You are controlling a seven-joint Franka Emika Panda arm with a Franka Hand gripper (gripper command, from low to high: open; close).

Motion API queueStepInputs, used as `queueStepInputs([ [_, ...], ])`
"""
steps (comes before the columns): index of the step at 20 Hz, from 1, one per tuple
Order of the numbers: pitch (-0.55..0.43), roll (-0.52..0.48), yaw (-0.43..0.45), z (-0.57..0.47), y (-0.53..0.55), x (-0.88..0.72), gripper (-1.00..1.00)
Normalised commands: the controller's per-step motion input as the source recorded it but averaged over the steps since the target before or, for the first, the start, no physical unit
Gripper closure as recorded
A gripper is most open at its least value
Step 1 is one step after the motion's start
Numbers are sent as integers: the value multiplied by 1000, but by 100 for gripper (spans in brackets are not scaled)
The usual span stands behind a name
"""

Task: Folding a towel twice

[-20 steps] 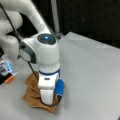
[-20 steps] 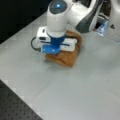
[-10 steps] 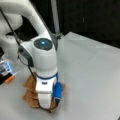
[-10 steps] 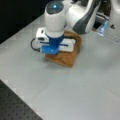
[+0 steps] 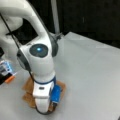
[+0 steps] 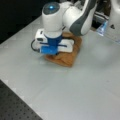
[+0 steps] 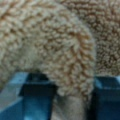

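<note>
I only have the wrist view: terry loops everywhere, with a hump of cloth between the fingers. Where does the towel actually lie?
Observer: The towel lies on the grey table, gathered into a compact shape with layered edges, not spread flat.
Operator: How low is the gripper?
Observer: The gripper is right down at the towel. In both front views the arm's hand covers the middle of the cloth.
Operator: Anything close by?
Observer: In a front view, a small orange object shows near the view's left edge, apart from the towel.
</note>
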Motion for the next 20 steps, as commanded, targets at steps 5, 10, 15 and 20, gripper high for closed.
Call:
queueStepInputs([
  [5,-129,97,-24,-79,-71,8,-100],
  [10,-140,82,-17,-100,-81,27,-100],
  [15,-96,53,6,7,-102,-14,-100],
  [20,-34,10,43,162,-127,-55,-100],
])
